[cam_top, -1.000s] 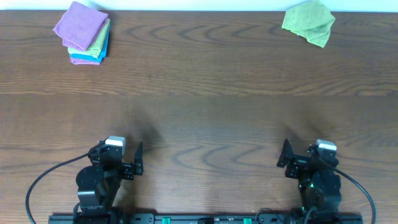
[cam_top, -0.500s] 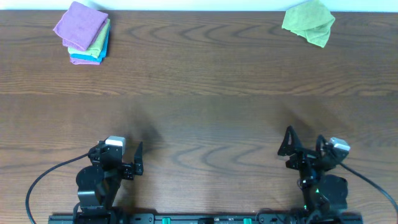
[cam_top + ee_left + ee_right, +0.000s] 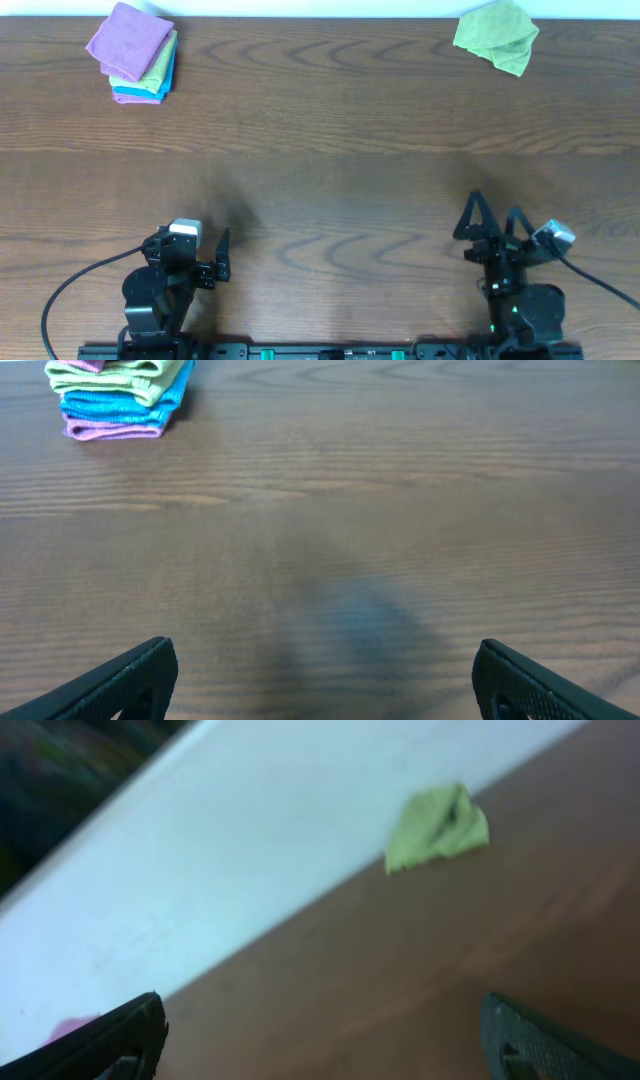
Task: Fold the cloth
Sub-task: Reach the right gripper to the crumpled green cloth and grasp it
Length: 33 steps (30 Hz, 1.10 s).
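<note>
1. Closest to me, at the near edge of the table, the left gripper is sitting low over the wood. Its two black fingers are standing wide apart and are holding nothing.
2. On the right side of the same near edge, the right gripper is pointing away from me and a little toward the far left. Its fingers are also standing wide apart, with nothing between them. Its wrist view is looking at the table at a slant and is somewhat blurred.
3. A black cable is curving out from the base of the left arm, and another one is coming out beside the right arm.
4. The table top is showing dark brown wood, and its grain is running from side to side.
5. At the far left corner, a stack of folded cloths is resting near the far edge. A purple one is lying on top, and green, blue and purple layers are showing under it.
6. At the far right corner, the cloth is lying crumpled in a loose heap, not folded, just beside the far edge. It is well apart from both grippers and from the stack.
7. Behind the far edge, a white surface is running along the table
</note>
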Available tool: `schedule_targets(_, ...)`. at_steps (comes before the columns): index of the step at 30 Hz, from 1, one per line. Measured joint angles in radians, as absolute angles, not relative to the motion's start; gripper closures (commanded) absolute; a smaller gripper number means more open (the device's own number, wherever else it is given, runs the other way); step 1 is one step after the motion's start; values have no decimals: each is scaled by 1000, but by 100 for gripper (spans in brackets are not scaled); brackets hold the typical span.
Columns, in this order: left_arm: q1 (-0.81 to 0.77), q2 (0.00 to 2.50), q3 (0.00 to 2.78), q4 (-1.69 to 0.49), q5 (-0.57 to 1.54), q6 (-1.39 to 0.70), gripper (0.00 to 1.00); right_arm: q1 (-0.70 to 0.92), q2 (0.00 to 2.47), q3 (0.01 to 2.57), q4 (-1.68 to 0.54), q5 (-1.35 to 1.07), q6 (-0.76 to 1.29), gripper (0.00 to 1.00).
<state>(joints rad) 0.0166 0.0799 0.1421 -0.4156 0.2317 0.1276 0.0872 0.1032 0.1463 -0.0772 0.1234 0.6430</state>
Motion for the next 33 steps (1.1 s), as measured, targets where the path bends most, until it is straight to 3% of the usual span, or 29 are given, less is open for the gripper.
schedule_targets(4, 17, 80, 142, -415, 231, 128, 5, 87, 295, 149, 152, 124, 609, 1)
schedule_targets(7, 17, 78, 142, -414, 231, 128, 5, 86, 463, 165, 204, 124, 597, 1)
schedule_targets(19, 17, 77, 142, -415, 231, 128, 4, 75, 1054, 639, -56, 108, 516, 1)
schedule_targets(33, 17, 76, 142, -414, 231, 128, 5, -56, 1583, 1004, -26, 112, 339, 2)
